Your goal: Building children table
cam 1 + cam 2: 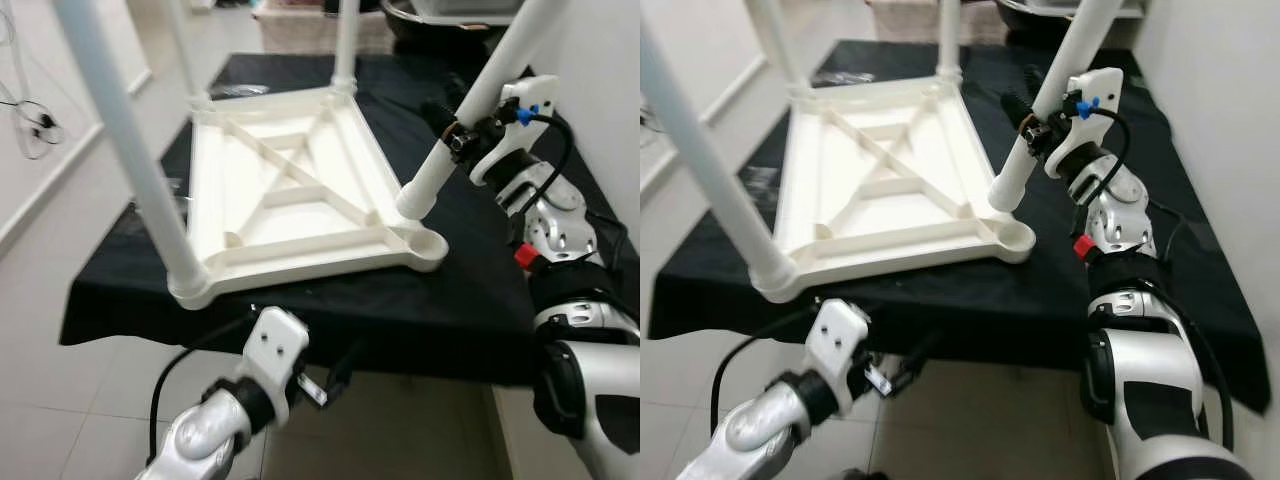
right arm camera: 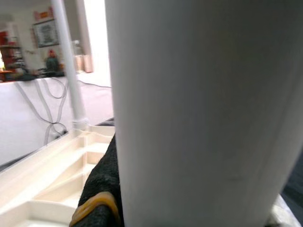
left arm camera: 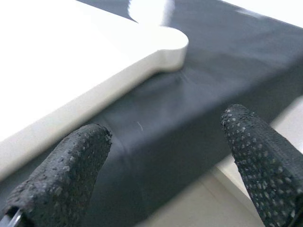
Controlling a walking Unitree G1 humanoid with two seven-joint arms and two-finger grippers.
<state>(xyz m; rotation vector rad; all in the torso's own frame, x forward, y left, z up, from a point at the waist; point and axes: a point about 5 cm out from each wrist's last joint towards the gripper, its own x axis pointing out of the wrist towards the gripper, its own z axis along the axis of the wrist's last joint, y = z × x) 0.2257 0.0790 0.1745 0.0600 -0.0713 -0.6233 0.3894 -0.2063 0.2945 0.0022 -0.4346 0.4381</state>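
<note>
A white child's table top lies upside down on the black-covered bench. Three white legs stand in its corners: near left, far left and far right. My right gripper is shut on the fourth leg, which tilts to the right. Its lower end hangs just above the near right corner socket; I cannot tell whether they touch. In the right wrist view the leg is close up beside a black finger. My left gripper is open, in front of the bench's front edge.
The bench's front edge lies close before me, with tiled floor below and to the left. Cables hang against a wall at the far left. A white wall runs along the right. A dark bowl stands at the back.
</note>
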